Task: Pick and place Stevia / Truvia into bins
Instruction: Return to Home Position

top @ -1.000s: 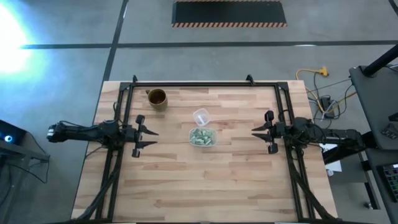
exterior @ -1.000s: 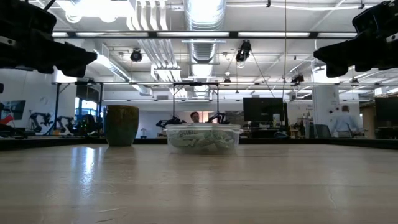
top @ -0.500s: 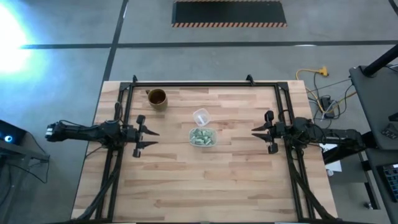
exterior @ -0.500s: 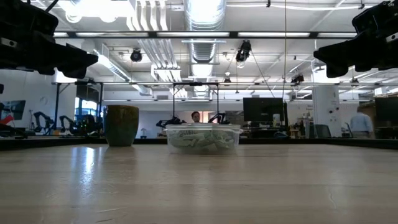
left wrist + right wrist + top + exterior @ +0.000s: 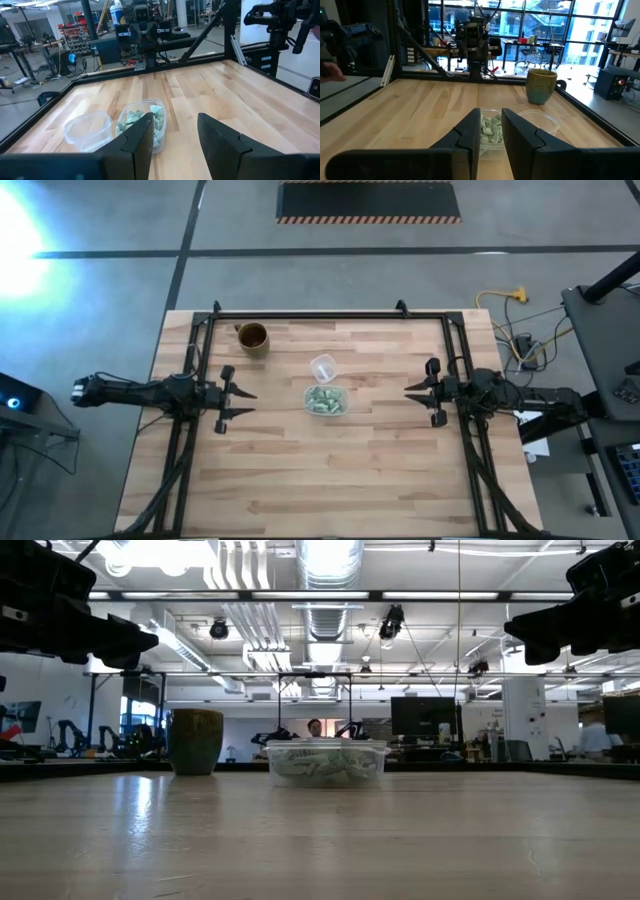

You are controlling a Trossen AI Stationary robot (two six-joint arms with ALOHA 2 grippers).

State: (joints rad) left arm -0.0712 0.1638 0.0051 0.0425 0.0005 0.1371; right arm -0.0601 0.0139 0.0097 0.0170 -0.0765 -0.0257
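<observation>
– At the left edge of the pale wooden plank bench, the left tool: raised well off the wood, pointing inward, with fingers set wide apart and nothing between them.
– Same story from its own wrist?
– Yes. Left tool with a broad gap, bare planks showing through it.
– Next, moving right?
– Toward the far left part of the bench, a brown glazed ceramic mug, upright, well apart from the rest. Dark and tall in the low view, left of the middle.
– Then?
– Near the middle, a small clear round plastic cup, upright. Just beside it, on the side toward the low camera, the clear shallow rounded-rectangular plastic container. Touching or barely apart: cannot tell.
– And the packets?
– Inside that container: small flat pale green and white paper packets, heaped loosely. Visible through the container's wall in the low view, below the rim. From the left wrist, crumpled green and white against the near wall.
– Right end?
– At the right edge, the right tool: raised like its twin, pointing inward at the container, well apart from it, with fingers only narrowly parted and gripping nothing. From its wrist, a slim gap with the packets showing through it.
</observation>
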